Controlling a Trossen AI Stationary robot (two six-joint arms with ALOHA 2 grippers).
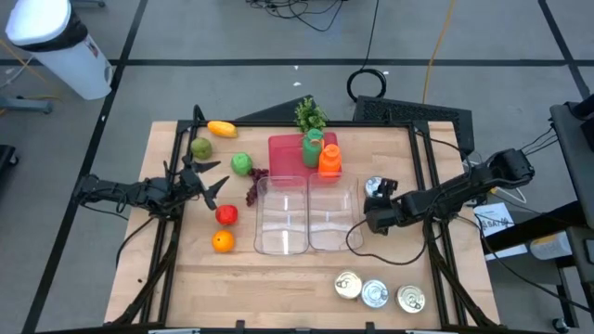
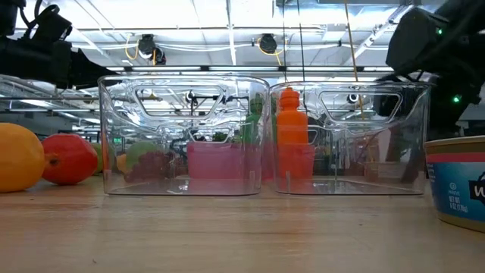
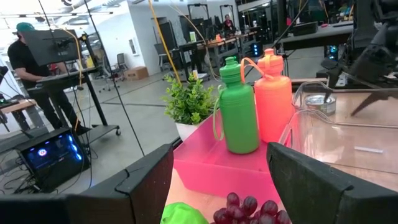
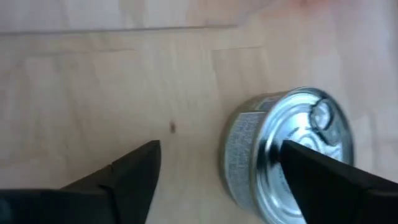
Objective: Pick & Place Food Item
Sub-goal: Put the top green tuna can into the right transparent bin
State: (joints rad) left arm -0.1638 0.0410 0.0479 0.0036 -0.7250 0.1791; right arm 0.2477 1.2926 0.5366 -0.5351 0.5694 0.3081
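Observation:
My right gripper [image 1: 376, 200] [image 4: 221, 163] is open and points down over a silver food can [image 1: 374, 187] [image 4: 287, 155], which stands upright on the table just right of the clear bins. In the right wrist view the can sits between the fingers, close to one of them. My left gripper [image 1: 215, 182] [image 3: 221, 168] is open and hovers level among the fruit at the table's left. It faces the grapes [image 3: 249, 207] and a green fruit [image 3: 180, 214]. Two clear bins [image 1: 281, 215] [image 1: 332, 215] stand side by side at the table's middle. My right gripper has its fingers on either side of the can's wall [image 4: 245, 155], coming from above. One finger [image 4: 323, 180] overlaps the can in the wrist view, and I cannot tell whether it touches.
An orange [image 1: 222, 241], a red fruit [image 1: 225, 215], a green apple [image 1: 241, 163], a pear [image 1: 201, 147] and a yellow pepper [image 1: 221, 128] lie left. A pink tray [image 1: 286, 153] holds a green bottle [image 1: 313, 147] and an orange bottle [image 1: 329, 160]. Three cans [image 1: 374, 293] stand near the near edge.

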